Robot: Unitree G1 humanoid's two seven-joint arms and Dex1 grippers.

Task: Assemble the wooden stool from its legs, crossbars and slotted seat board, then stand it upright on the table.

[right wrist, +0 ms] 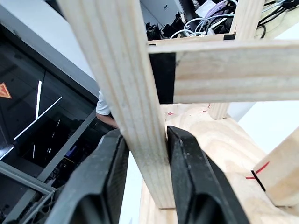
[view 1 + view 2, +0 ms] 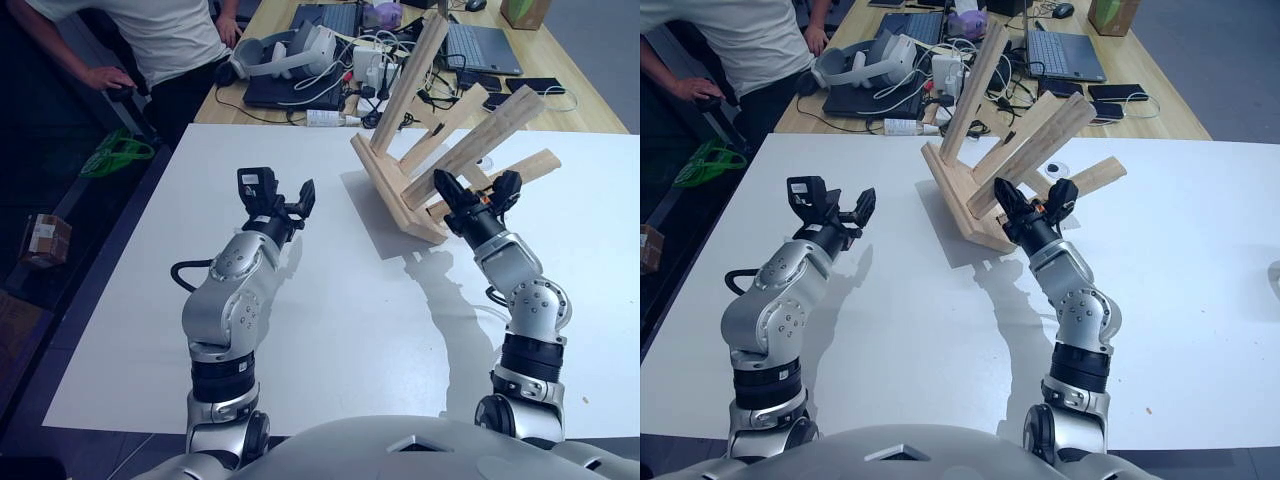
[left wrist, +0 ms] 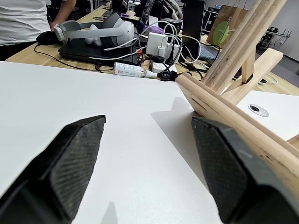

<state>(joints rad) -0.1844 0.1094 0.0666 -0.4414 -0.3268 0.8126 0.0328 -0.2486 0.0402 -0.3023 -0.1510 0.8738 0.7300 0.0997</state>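
Stool (image 2: 392, 185) looked assembled but lay tipped. My right gripper (image 2: 478, 192) clamped one leg (image 1: 135, 93), left gripper (image 2: 280, 195) gaped beside stool. Uprighting wasn't done.

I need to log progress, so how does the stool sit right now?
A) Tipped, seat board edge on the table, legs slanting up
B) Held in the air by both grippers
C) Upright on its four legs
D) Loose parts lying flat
A: the stool leans with its seat board edge on the table, while the right gripper clamps one leg.
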